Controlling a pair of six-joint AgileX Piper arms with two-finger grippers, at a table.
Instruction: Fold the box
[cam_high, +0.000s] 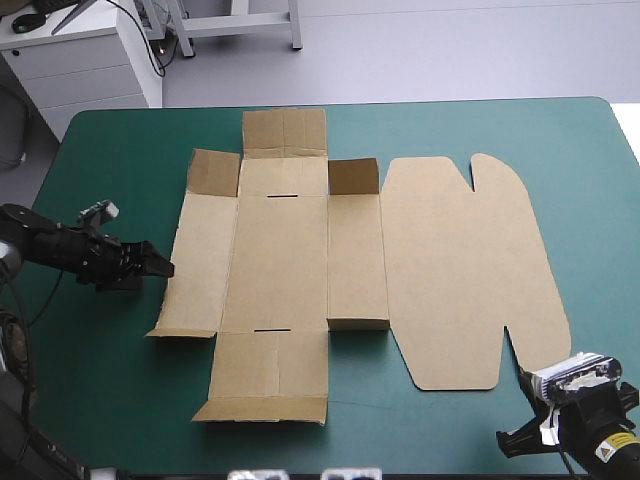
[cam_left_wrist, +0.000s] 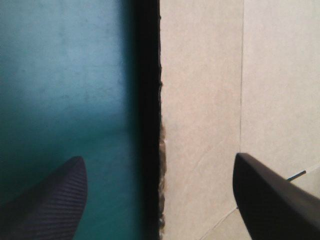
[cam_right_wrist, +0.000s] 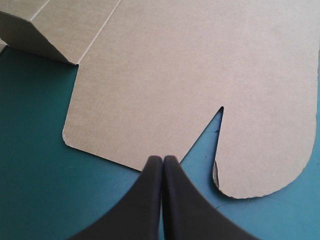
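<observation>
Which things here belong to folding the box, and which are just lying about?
For the job:
the brown box, lying mostly flat
the left gripper, open at its left edge
the right gripper, shut, by its near right corner

Lying about:
nothing loose shows; only the teal-green cover under it all

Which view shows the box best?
The high view: the whole box lies flat. Left wrist view shows one edge between the open left claw; right wrist view, a notched corner ahead of the shut right claw.
</observation>
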